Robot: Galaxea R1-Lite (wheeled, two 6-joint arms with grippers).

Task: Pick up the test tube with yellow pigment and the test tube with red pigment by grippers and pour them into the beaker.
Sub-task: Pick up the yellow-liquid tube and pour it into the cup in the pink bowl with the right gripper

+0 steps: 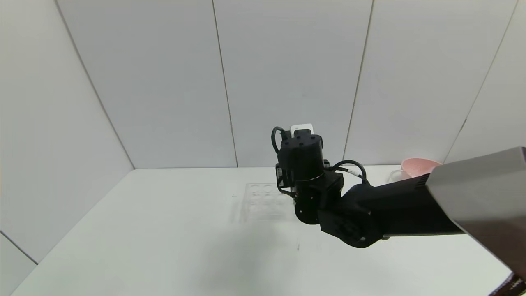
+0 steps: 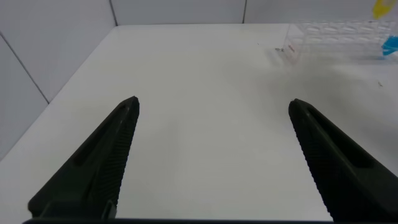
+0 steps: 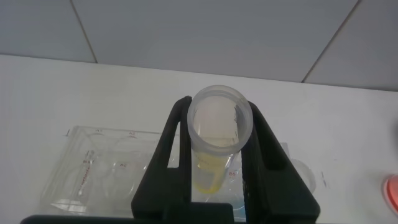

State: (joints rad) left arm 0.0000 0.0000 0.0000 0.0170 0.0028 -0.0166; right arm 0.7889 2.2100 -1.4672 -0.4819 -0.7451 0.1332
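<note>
The test tube with yellow pigment (image 3: 219, 134) stands upright between the two black fingers (image 3: 171, 155) of the right gripper (image 3: 217, 124), which is clamped on the tube just below its open rim; a little yellow liquid shows at the tube's base. Seen from the right wrist, the tube hangs above the clear tube rack (image 3: 93, 168), which lies on the white table (image 3: 43, 87). In the head view the right arm reaches in from 3 o'clock, its wrist (image 1: 302, 158) near the middle of the table, and it hides the tube and the near end of the rack (image 1: 261, 201). A pink bowl (image 1: 417, 166) sits at the table's far edge, at about 2 o'clock from the wrist. The left gripper (image 2: 214, 155) hangs over bare table with its fingers spread wide apart and nothing between them; from its wrist view the rack (image 2: 336, 37) lies far off, with yellow and blue patches at the frame's edge.
</note>
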